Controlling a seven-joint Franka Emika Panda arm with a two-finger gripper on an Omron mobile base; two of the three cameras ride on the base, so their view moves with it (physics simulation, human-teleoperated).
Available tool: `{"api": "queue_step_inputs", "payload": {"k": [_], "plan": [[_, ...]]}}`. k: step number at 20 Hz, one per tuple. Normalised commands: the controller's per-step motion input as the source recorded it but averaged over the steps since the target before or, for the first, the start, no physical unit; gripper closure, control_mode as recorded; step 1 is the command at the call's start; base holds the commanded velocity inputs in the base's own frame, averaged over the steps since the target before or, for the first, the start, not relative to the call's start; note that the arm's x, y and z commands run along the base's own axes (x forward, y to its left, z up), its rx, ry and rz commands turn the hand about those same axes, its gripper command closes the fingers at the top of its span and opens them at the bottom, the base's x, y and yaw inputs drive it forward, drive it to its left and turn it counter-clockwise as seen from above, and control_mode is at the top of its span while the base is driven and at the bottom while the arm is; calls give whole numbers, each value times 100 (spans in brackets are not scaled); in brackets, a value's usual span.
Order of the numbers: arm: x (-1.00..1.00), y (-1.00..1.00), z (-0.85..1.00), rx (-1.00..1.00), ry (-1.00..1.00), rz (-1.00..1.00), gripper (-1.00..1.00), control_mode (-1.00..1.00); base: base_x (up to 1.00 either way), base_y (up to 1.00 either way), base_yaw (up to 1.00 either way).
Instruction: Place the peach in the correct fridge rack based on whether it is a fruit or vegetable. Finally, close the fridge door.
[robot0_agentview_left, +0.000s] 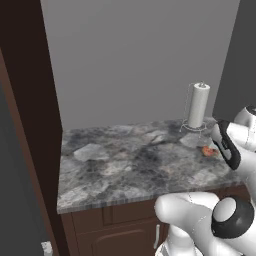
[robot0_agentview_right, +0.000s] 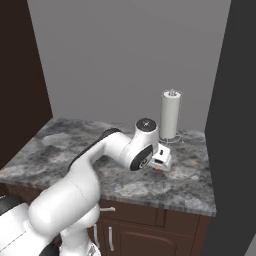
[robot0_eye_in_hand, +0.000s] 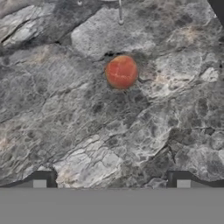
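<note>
On the marble countertop (robot0_agentview_left: 125, 165), just in front of the paper towel holder (robot0_agentview_left: 198, 106), the peach (robot0_eye_in_hand: 121, 71) rests untouched. The gripper (robot0_eye_in_hand: 111, 180) hovers above it, jaws spread wide and empty; the approach step is in hand, and the next move calls for descending to straddle the fruit. Being round, it shows no long axis or heading.

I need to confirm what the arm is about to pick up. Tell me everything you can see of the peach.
The peach is a small, round, smooth fruit, orange-pink with a paler patch. It sits on the grey marbled countertop, near the foot of the paper towel holder. Nothing grips it: in the hand view the gripper is spread wide, short of the fruit and apart from it. In the left base view it shows partly behind the arm.
</note>
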Motion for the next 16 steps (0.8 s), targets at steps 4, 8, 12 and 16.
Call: {"api": "queue_step_inputs", "payload": {"k": [4,8,12,16], "plan": [[25,-41,-1,16,0,0,-100,-100,0,0,0],[50,-3,-16,10,2,0,-100,-100,0,0,0],[57,0,-31,3,2,0,-100,-100,0,0,0],[42,0,-43,0,3,0,-100,-100,0,0,0]]}}
